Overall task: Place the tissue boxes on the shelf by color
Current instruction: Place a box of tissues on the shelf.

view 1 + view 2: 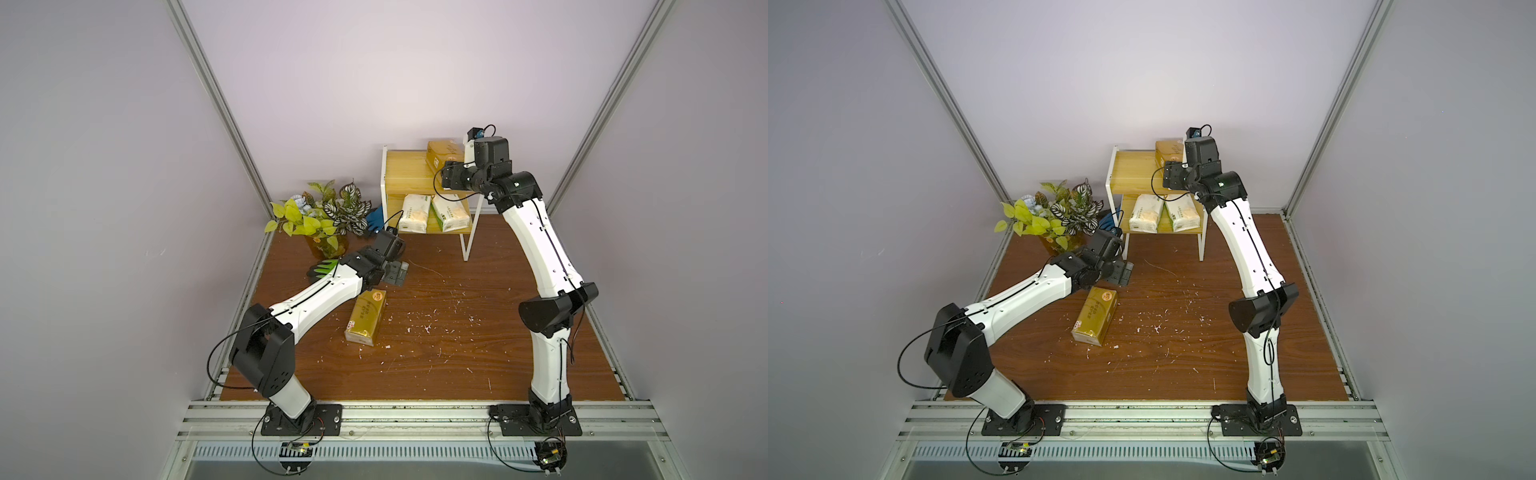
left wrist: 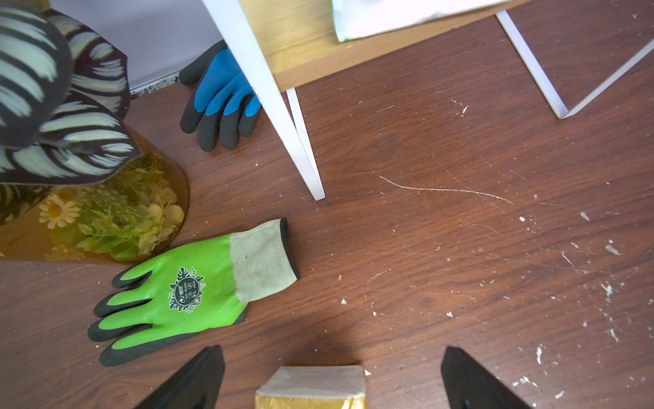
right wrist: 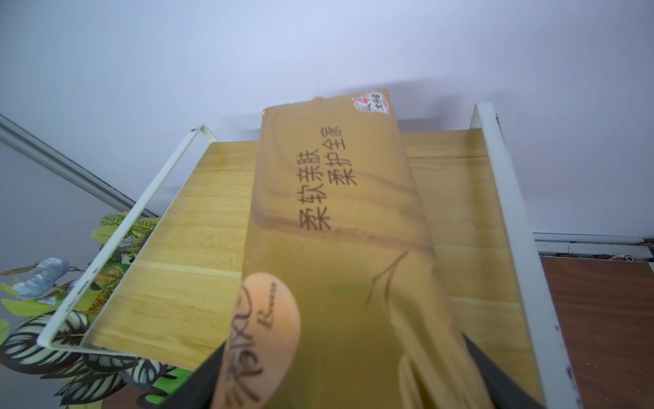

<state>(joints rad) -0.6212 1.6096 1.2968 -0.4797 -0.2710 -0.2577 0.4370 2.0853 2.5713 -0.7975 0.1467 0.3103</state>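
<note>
The shelf (image 1: 405,170) (image 1: 1133,170) stands at the back of the table. Two white tissue boxes (image 1: 414,212) (image 1: 451,212) lie side by side on its lower board in both top views. A gold tissue box (image 1: 442,160) (image 3: 339,230) lies lengthwise on the top board (image 3: 198,248). My right gripper (image 1: 461,160) (image 3: 345,364) is open, its jaws spread on either side of that box's near end. Another gold tissue box (image 1: 365,318) (image 2: 311,386) lies on the table. My left gripper (image 1: 397,274) (image 2: 332,350) hangs open just past its far end, holding nothing.
A potted plant (image 1: 320,212) in an amber pot (image 2: 116,219) stands left of the shelf. A green glove (image 2: 177,294) lies beside the pot, and a blue glove (image 2: 223,92) lies by the shelf's rear left leg (image 2: 300,148). White specks dot the brown table (image 1: 457,332).
</note>
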